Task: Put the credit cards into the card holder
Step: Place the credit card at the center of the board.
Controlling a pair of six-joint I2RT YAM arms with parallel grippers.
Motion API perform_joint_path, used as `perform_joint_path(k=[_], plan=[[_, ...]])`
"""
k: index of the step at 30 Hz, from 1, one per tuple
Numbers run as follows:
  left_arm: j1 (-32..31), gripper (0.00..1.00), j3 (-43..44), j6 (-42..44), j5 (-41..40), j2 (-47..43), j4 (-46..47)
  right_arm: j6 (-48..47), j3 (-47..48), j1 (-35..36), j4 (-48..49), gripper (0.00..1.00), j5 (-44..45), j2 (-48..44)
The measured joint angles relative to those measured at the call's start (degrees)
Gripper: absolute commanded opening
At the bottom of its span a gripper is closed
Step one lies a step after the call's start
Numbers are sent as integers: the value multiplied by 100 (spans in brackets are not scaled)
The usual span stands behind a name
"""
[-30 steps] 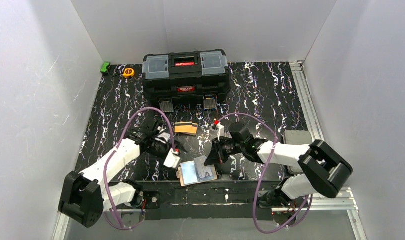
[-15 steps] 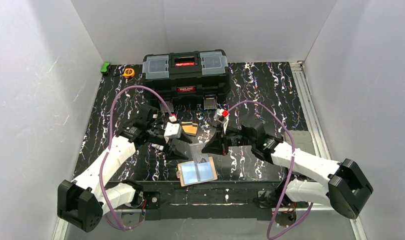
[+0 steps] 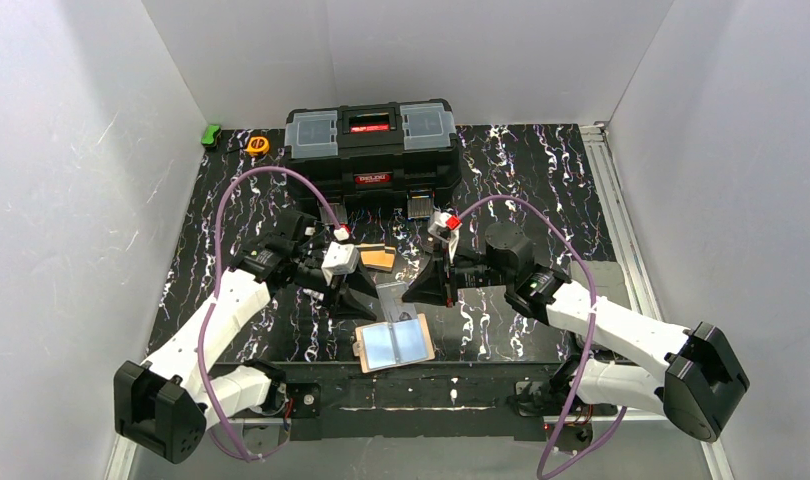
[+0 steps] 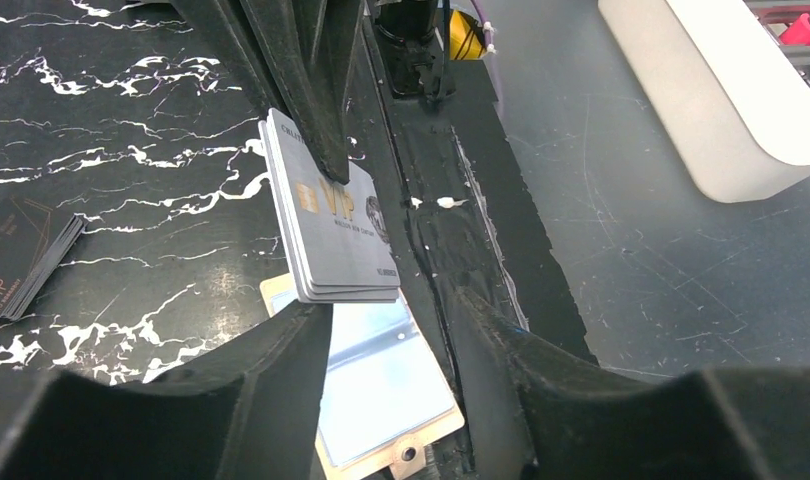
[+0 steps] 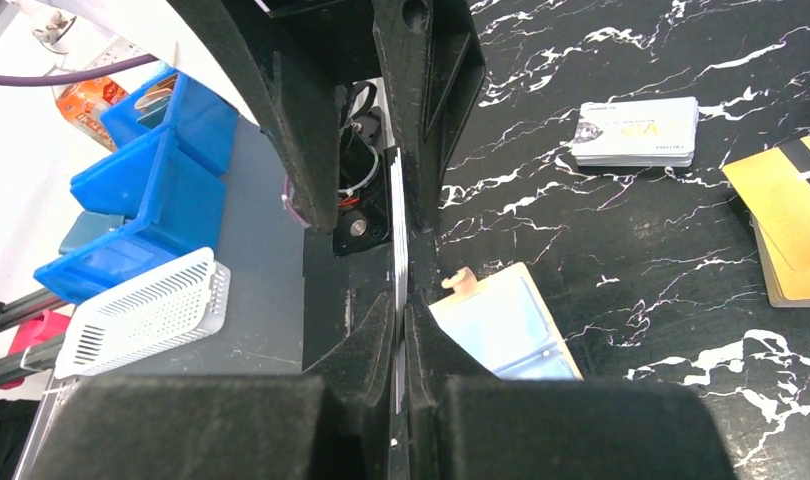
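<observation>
Shifted rearward, right pincer [image 5: 399, 310] clamps the cards [image 4: 336, 225], edge-on to itself, face-on before the spread left pincer [image 4: 386, 305].

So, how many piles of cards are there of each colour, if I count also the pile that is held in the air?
Silver-grey plastic card piles: 2, the held pile in the right gripper and the lying pile
Gold-orange card pile: 1
Dark brown card pile: 1
Total: 4
</observation>
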Motion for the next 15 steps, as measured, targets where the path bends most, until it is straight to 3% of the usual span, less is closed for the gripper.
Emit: perform_joint_path(k=[5, 15], plan=[[0, 28, 66, 151, -4, 85, -127, -28, 26, 0, -131, 1, -107, 0], [28, 25, 953, 1475, -33, 538, -1388, -494, 350, 0, -979, 1, -334, 2]])
